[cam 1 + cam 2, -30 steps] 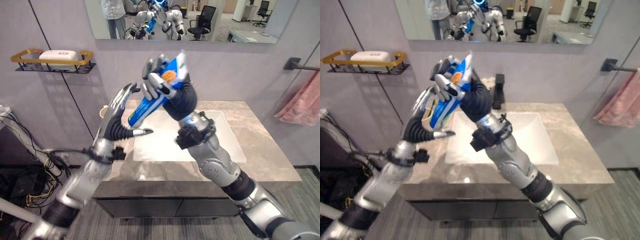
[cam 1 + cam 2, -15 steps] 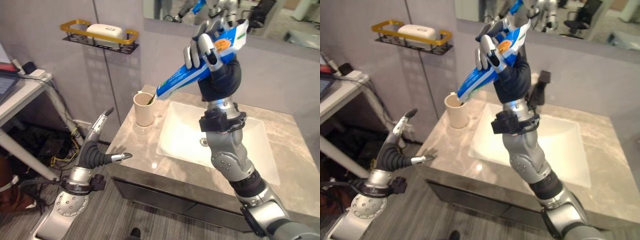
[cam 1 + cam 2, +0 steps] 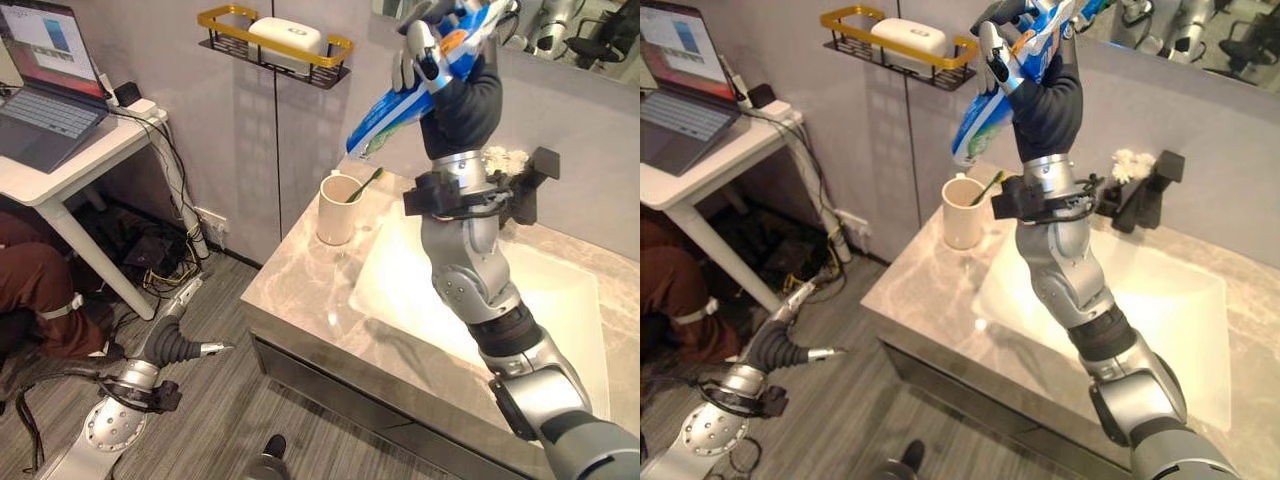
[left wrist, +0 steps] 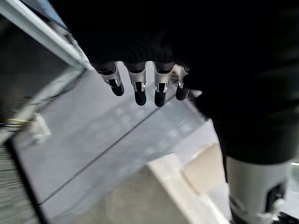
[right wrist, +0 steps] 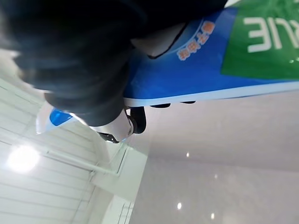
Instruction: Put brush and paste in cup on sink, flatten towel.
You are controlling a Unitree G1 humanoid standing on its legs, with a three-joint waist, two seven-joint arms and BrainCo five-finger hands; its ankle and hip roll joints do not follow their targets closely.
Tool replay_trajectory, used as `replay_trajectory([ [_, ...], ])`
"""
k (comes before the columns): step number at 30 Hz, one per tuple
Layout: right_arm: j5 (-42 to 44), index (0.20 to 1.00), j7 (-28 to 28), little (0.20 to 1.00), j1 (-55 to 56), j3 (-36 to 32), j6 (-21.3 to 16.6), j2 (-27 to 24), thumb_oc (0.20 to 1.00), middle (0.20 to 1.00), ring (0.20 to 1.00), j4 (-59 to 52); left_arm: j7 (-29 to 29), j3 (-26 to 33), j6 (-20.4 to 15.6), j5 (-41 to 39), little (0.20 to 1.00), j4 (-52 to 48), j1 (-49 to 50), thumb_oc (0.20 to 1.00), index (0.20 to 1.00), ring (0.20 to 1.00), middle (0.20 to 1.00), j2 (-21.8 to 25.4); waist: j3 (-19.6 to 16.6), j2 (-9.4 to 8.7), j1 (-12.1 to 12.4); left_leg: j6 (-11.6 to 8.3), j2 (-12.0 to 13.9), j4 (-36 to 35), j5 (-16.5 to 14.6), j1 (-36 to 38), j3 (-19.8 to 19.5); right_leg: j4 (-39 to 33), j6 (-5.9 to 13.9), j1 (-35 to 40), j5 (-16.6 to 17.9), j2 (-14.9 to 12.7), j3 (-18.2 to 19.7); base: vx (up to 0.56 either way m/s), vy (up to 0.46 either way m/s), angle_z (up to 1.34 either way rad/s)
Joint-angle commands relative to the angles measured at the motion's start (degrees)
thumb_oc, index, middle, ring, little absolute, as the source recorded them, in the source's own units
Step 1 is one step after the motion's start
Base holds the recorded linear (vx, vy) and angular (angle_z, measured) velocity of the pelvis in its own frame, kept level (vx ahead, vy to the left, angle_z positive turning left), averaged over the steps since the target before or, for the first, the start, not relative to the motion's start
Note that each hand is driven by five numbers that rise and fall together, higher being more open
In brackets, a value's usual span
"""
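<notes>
Paste almost over the cup, brush already in

We've got the toothpaste tube [image 3: 425,85] clamped in our right hand [image 3: 432,55], fingers curled round it, held high with its low end slanting toward the cup [image 3: 337,209] at the corner of the sink counter [image 3: 300,300]. The green brush [image 3: 363,184] leans inside that cup. Our left hand [image 3: 178,335] hangs beside the counter, about level with its top, fingers straight, carrying nothing. Next we'd guess: lower, line the tube's end over the rim, let go.
</notes>
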Motion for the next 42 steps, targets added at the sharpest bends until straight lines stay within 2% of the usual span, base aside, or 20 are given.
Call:
replay_trajectory([
  [1, -3.2, 0.2, -1.2, 0.2, -5.6, -1.3, -1.4, -2.8, 0.2, 0.2, 0.2, 0.8, -3.5, -0.8, -0.2, -6.8, 1.0, 1.6, 2.8, 1.0, 1.0, 1.0, 1.0, 1.9, -2.1, -1.75, 0.7, 0.44, -0.4, 0.4, 1.3, -2.4, 1.3, 0.2, 2.23, 1.0, 3.3, -3.4, 0.1, 0.0, 0.0, 0.0],
  [2, -4.9, 0.2, -2.0, 0.2, -5.5, -1.3, -0.6, -3.1, 0.2, 0.2, 0.2, 2.7, -4.8, -0.8, 0.5, -11.2, 1.0, 3.0, 4.2, 1.0, 1.0, 1.0, 1.0, 0.3, -1.9, -1.78, 1.1, 0.42, -0.4, 0.4, 1.0, -2.3, 1.3, 0.2, 2.25, 1.2, 3.1, -3.2, 0.1, 0.0, 0.0, 0.0],
  [9, -2.2, 0.2, -1.2, 0.2, -4.0, -2.1, 0.0, -3.1, 0.2, 0.2, 0.2, 7.5, -7.9, -0.4, 1.7, -15.9, 1.0, 3.8, 6.2, 1.0, 1.0, 1.0, 1.0, -1.2, -1.5, -1.96, 2.0, 0.78, -0.6, 0.4, 1.4, -3.1, 0.6, 0.1, 2.39, 0.6, 3.5, -3.3, -0.2, 0.0, 0.0, 0.0],
  [20, -2.3, 0.2, -2.8, 0.2, -8.2, -2.3, 0.5, -2.7, 0.2, 0.2, 0.2, 13.2, -8.6, -1.4, 1.8, -16.4, 1.0, 3.6, 5.1, 1.0, 1.0, 1.0, 1.0, -0.5, -0.8, -2.33, 3.6, 1.14, -1.1, 0.4, 1.4, -4.0, 0.3, 0.1, 2.65, -0.1, 3.7, -3.4, 0.0, 0.0, 0.0, 0.0],
  [28, -3.1, 0.2, -3.9, 0.2, -10.6, -3.2, 0.3, -4.4, 0.2, 0.2, 0.2, 13.6, -8.7, -0.5, 2.1, -17.4, 1.0, 3.6, 5.0, 1.0, 1.0, 1.0, 1.0, -0.7, 0.0, -2.83, 4.8, 1.11, -1.4, 0.4, 1.2, -4.7, -0.5, 0.1, 2.7, -0.4, 3.3, -3.4, -0.5, 0.0, 0.0, 0.0],
  [42, -3.3, 0.2, -3.0, 0.2, -10.8, -2.6, 1.1, -5.3, 0.2, 0.2, 0.2, 13.6, -8.8, -0.2, 2.3, -18.2, 1.0, 3.5, 4.6, 1.0, 1.0, 1.0, 1.0, -1.5, 1.0, -2.96, 5.2, 1.47, -2.0, 0.4, 1.5, -5.8, -0.7, 0.1, 2.93, -1.1, 3.6, -3.9, -0.7, 0.0, 0.0, 0.05],
])
